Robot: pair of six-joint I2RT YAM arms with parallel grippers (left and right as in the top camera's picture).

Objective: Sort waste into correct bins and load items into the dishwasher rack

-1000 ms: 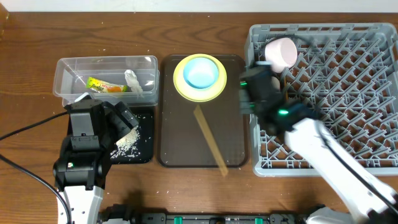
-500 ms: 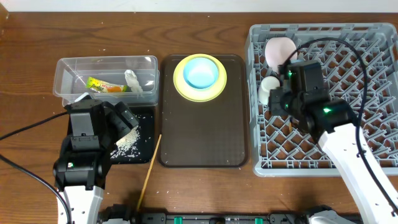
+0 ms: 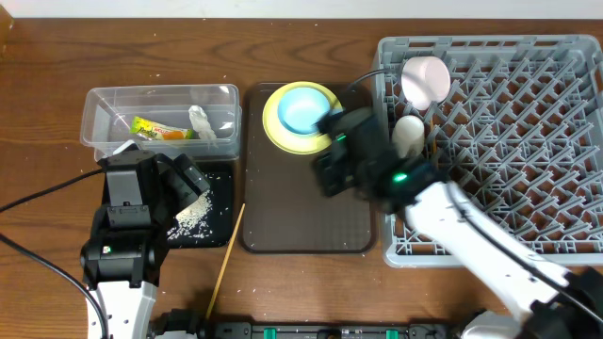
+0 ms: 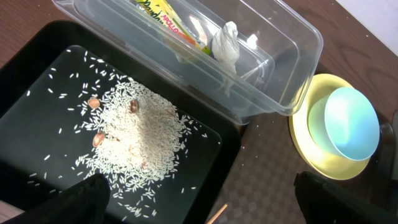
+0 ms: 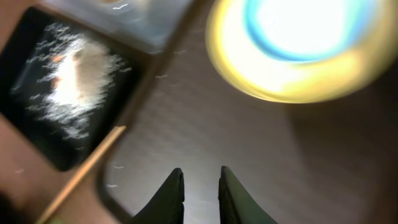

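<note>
Since the earlier frame the right arm has left the dishwasher rack [image 3: 528, 141] and swung across to the dark brown serving tray [image 3: 301, 212]. It now moves over the tray just below the plate. The right gripper [image 5: 199, 186] has its fingers only a little apart, with nothing between them.

Nearest to the robot, one wooden chopstick [image 3: 226, 259] lies on the surface [image 3: 311, 38], just off the left edge of the serving tray and not in the rack. I cannot find its partner in these views. Beside it is the black tray [image 3: 219, 231], which holds the heap of rice scraps [image 4: 137, 134]. The left gripper [image 4: 199, 180] hovers over this tray with its fingers wide apart and empty.

Behind the black tray stands the clear tub [image 3: 94, 113], with the snack wrapper [image 3: 160, 127] and the crumpled tissue [image 3: 201, 121] inside it. By my judgement the waste part is finished.

Farther back on the serving tray, the light blue bowl [image 3: 303, 108] sits on the yellow plate [image 3: 273, 127]; neither is loaded yet. In the far-left corner of the rack the white bowl [image 3: 426, 77] lies on its side, and the small white cup [image 3: 408, 134] stands just below it.

So the bowl, the plate and at least one chopstick are left, and the right gripper seems to be heading for the chopstick.
</note>
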